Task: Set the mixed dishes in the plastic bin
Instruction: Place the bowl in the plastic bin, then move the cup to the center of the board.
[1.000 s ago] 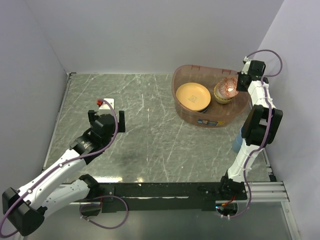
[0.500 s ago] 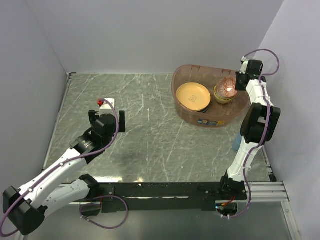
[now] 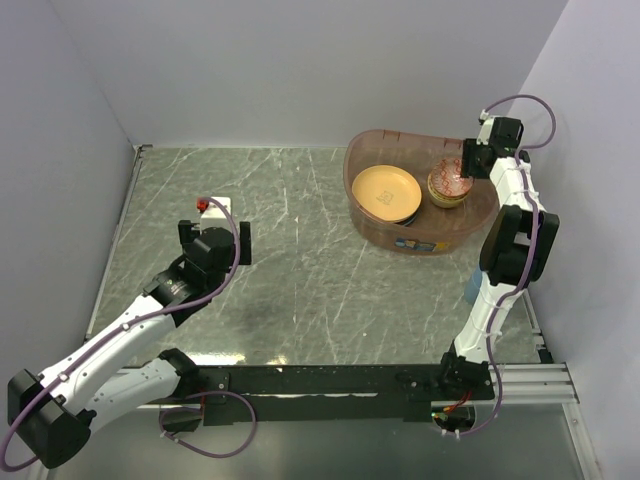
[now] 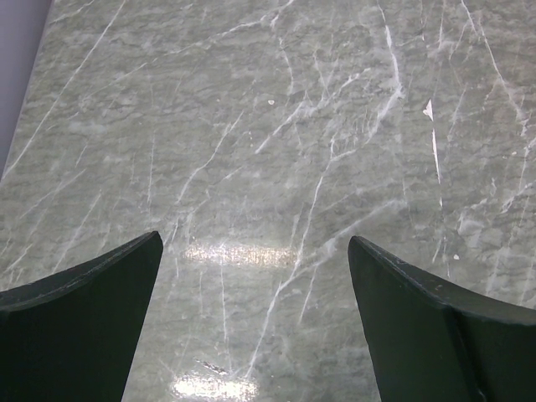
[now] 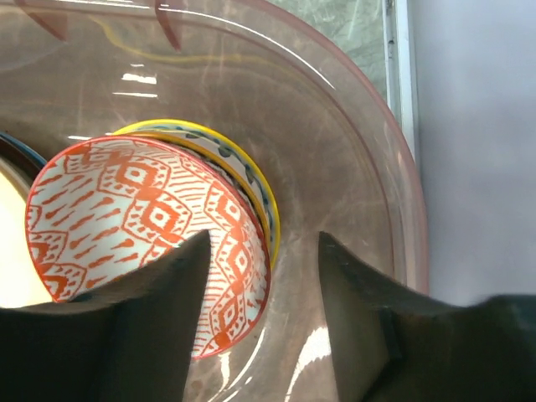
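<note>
Hovering over the table (image 4: 276,109) at near left, the left end effector (image 4: 254,247) stands wide open. Far right, in the plastic bin (image 5: 356,146), the right end effector (image 5: 264,239) is parted astride the rim of the red-patterned bowl (image 5: 126,209).

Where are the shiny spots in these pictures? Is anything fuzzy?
Left wrist view: glare makes bright patches on the marbled table. Right wrist view: white glints on the plastic bin wall, and the right gripper's fingers look a bit fuzzy, very near the lens. Top view: even light, one faint dark shadow on the table.
</note>
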`<state>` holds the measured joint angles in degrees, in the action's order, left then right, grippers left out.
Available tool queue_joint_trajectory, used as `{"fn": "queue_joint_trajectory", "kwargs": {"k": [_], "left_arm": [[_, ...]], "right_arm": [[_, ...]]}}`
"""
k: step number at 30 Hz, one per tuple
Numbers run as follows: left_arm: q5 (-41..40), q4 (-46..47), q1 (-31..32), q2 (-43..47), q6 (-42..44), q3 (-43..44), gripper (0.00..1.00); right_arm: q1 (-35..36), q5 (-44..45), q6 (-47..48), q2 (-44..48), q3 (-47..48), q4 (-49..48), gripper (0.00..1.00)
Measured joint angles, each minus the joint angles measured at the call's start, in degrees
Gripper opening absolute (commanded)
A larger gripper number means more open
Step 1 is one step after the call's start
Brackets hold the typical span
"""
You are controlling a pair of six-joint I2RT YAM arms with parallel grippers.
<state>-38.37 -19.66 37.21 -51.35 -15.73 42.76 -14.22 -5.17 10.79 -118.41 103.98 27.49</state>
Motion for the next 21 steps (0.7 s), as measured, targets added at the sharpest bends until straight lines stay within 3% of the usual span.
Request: {"fn": "queue_joint_trajectory", "kwargs": {"k": [2,6,21], "left_arm": [[-0.1,0.0,0.0,0.0,0.0,0.0,0.99],[-0.1,0.0,0.0,0.9,0.0,0.0,0.99],[0.1,0.0,0.0,4.5,0.0,0.0,0.99]], "right_arm": [[0.0,-0.5,0.5,0.6,-0.2,0.0,0.87],[0.2,-1.9,2.3,5.6,-3.3,0.1,0.98],[-1.2,-11.6,9.0,39.5,-20.0,5.5,1.0]]}}
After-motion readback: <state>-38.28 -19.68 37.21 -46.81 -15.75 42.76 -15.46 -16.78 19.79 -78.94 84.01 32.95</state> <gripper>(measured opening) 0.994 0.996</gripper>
